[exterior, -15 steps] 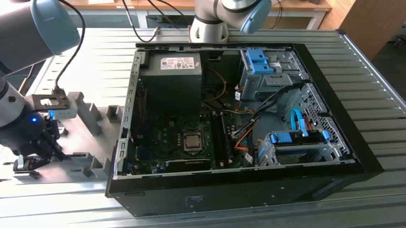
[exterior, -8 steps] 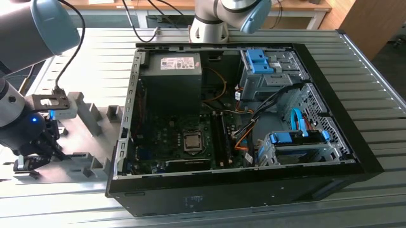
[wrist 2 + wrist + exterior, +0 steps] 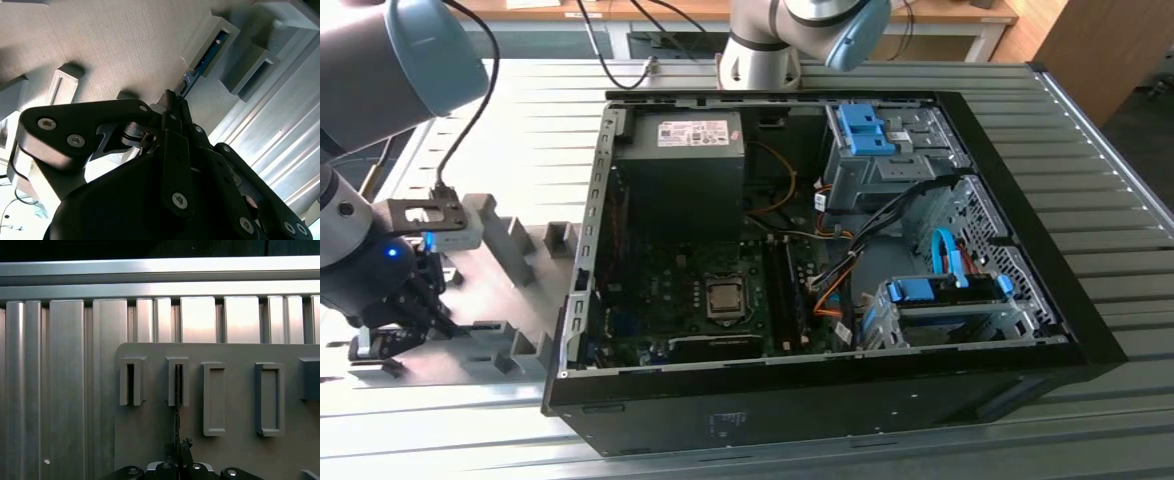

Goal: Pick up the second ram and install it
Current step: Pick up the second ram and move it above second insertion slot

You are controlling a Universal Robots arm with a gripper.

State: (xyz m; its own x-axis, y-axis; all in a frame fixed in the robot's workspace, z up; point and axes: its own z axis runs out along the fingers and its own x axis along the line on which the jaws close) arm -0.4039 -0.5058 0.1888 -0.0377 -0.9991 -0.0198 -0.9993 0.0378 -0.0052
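Ribbed aluminium table [image 3: 65, 390] bears a grey plastic fixture plate [image 3: 150, 440]; black gripper [image 3: 172, 102] pinches the thin dark memory stick [image 3: 177, 390] standing in its slot [image 3: 171, 382]

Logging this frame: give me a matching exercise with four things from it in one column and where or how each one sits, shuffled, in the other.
Things:
1. second ram
2. gripper
3. computer case
4. grey fixture plate

States:
A. open, its inside showing
B. on edge, one end in a slot block
C. flat on the ribbed table, to the exterior view's left of the case
D. above the fixture plate, shut on the ram's free end

Pairs: 1-B, 2-D, 3-A, 4-C
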